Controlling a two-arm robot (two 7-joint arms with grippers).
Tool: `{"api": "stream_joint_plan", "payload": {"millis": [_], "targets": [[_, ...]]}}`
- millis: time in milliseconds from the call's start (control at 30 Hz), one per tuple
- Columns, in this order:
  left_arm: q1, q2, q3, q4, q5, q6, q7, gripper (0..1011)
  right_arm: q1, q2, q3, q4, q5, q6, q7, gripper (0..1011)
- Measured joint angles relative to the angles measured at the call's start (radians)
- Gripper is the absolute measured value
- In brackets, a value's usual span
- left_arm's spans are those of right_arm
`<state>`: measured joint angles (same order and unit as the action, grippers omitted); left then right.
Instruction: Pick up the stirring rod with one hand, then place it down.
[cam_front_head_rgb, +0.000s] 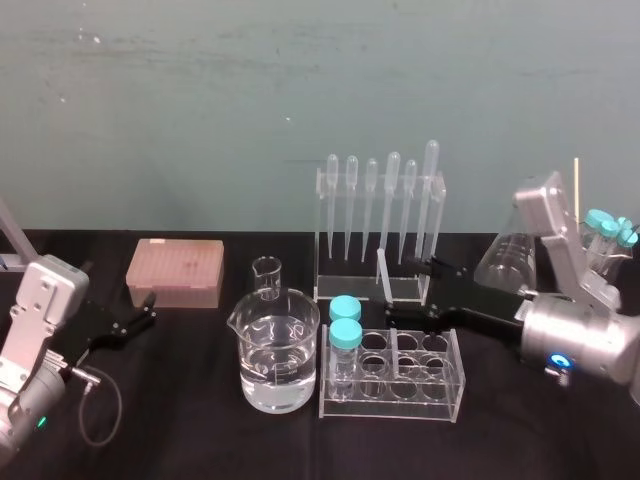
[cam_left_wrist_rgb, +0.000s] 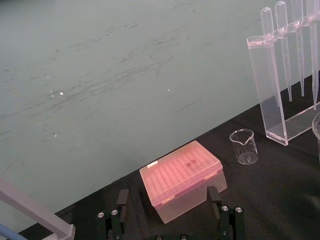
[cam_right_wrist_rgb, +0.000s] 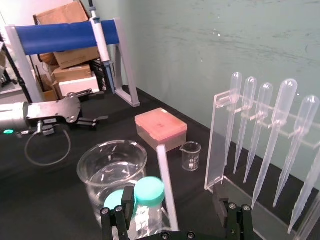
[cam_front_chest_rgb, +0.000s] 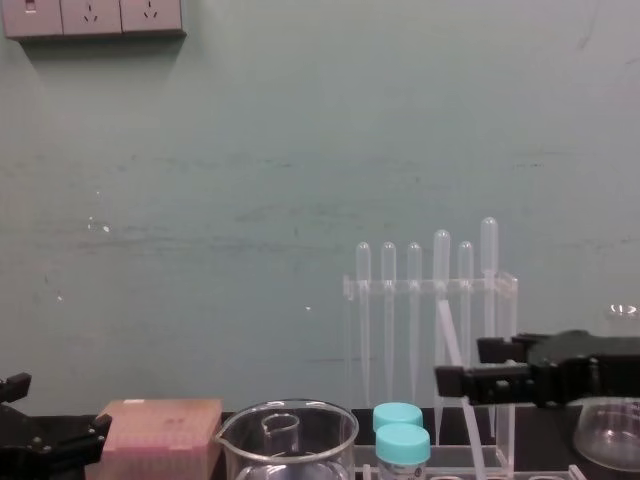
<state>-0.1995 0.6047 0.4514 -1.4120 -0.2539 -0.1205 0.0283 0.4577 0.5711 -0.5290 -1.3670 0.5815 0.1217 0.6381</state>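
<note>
The stirring rod (cam_front_head_rgb: 385, 273) is a thin translucent white stick. It leans in front of the pipette rack (cam_front_head_rgb: 325, 235), its lower end inside the test tube rack (cam_front_head_rgb: 445, 398). My right gripper (cam_front_head_rgb: 410, 292) reaches in from the right, its black fingers spread wide on either side of the rod. In the right wrist view the rod (cam_right_wrist_rgb: 165, 180) rises in the gap of the right gripper (cam_right_wrist_rgb: 172, 202), and neither finger touches it. From the chest the rod (cam_front_chest_rgb: 449, 355) slants past the right gripper (cam_front_chest_rgb: 475, 366). My left gripper (cam_front_head_rgb: 148, 311) rests open at the far left.
A large beaker of water (cam_front_head_rgb: 278, 350) and a small empty beaker (cam_front_head_rgb: 267, 275) stand left of the rod. Two teal-capped tubes (cam_front_head_rgb: 345, 325) sit in the test tube rack. A pink tip box (cam_front_head_rgb: 175, 272) lies before the left gripper (cam_left_wrist_rgb: 168, 192). A flask (cam_front_head_rgb: 507, 262) stands at the right.
</note>
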Motion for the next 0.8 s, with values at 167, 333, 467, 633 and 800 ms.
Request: {"api": "stream_joint_plan", "payload": {"millis": [167, 333, 467, 633, 800], "targets": [[0.000, 0.000, 0.000, 0.000, 0.000, 0.000, 0.000, 1000, -0.087, 0.060, 0.040, -0.076, 0.024, -0.016, -0.010, 1004], [0.000, 0.000, 0.000, 0.000, 0.000, 0.000, 0.000, 1000, -0.188, 0.120, 0.099, -0.141, 0.059, -0.042, -0.035, 1004], [0.000, 0.000, 0.000, 0.000, 0.000, 0.000, 0.000, 1000, -0.275, 0.127, 0.170, -0.163, 0.051, -0.099, -0.148, 1004], [0.000, 0.000, 0.000, 0.000, 0.000, 0.000, 0.000, 1000, -0.310, 0.065, 0.215, -0.130, -0.029, -0.164, -0.342, 1004], [0.000, 0.000, 0.000, 0.000, 0.000, 0.000, 0.000, 1000, -0.283, -0.040, 0.220, -0.002, -0.119, -0.221, -0.498, 1004]]}}
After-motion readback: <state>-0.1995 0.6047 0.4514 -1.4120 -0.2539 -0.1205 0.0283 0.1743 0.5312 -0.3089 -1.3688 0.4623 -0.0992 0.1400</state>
